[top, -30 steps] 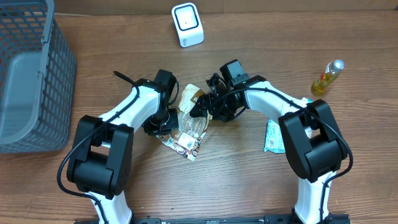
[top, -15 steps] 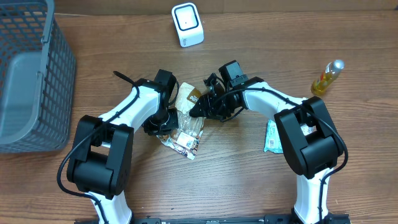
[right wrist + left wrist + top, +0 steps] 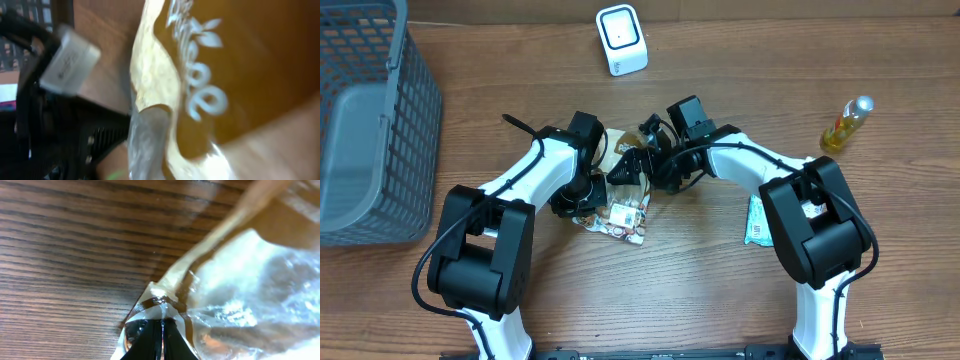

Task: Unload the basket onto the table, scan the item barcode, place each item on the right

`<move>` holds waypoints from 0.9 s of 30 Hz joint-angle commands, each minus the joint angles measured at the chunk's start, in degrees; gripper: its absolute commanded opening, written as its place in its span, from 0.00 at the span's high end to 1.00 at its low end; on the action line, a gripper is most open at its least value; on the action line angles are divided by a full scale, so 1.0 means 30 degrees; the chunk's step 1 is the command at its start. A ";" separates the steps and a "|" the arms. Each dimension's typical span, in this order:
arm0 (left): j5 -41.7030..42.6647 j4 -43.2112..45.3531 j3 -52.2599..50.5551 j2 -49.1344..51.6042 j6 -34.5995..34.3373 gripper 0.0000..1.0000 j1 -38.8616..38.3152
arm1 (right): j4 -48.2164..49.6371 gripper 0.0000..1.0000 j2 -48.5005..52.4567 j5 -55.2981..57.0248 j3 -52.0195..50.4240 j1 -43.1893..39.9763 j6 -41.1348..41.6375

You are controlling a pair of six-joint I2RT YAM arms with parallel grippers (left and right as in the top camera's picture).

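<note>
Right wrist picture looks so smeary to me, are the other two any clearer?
Right wrist: the snack bag fills the frame, too close, its lettering soft and blurred. Left wrist: the table shows fairly sharp wood grain, but glare whitens the bag's clear plastic. Overhead: evenly lit and crisp, shadows faint.

My left arm [image 3: 535, 165] bends in from the lower left, and the left hand [image 3: 161, 332] is pinched tight on a bag [image 3: 240, 280] corner. My right arm [image 3: 750, 160] arches in opposite. The right hand [image 3: 625, 168] sits mid-frame, its spread unclear to me.

Brown wooden table [image 3: 700, 290] — even light
</note>
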 commanded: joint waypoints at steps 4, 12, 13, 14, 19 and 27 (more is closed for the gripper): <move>-0.0415 0.0321 -0.0554 0.0372 -0.0321 0.92 0.0015 | 0.1115 0.05 0.0816 0.3548 -0.0481 -0.0015 0.0233; -0.0415 0.0335 -0.0554 0.0372 -0.0175 0.91 0.0015 | 0.1013 0.34 0.0816 0.1515 -0.0481 0.0058 0.0408; -0.0415 0.0335 -0.0554 0.0372 -0.0138 0.91 0.0015 | 0.1005 0.34 0.0816 0.1137 -0.0481 0.0036 0.0160; -0.0415 0.0335 -0.0554 0.0372 -0.0036 0.91 0.0015 | 0.0998 0.31 0.0816 0.0969 -0.0481 -0.0022 0.0087; -0.0816 0.0321 -0.0554 0.0372 -0.0051 0.91 0.0015 | 0.0444 0.00 0.0816 0.1137 -0.0452 -0.0845 0.0109; -0.0838 0.0474 -0.0554 0.0364 -0.0051 0.91 0.0015 | -0.4153 0.00 0.0080 0.3847 0.1457 -0.2856 -0.0386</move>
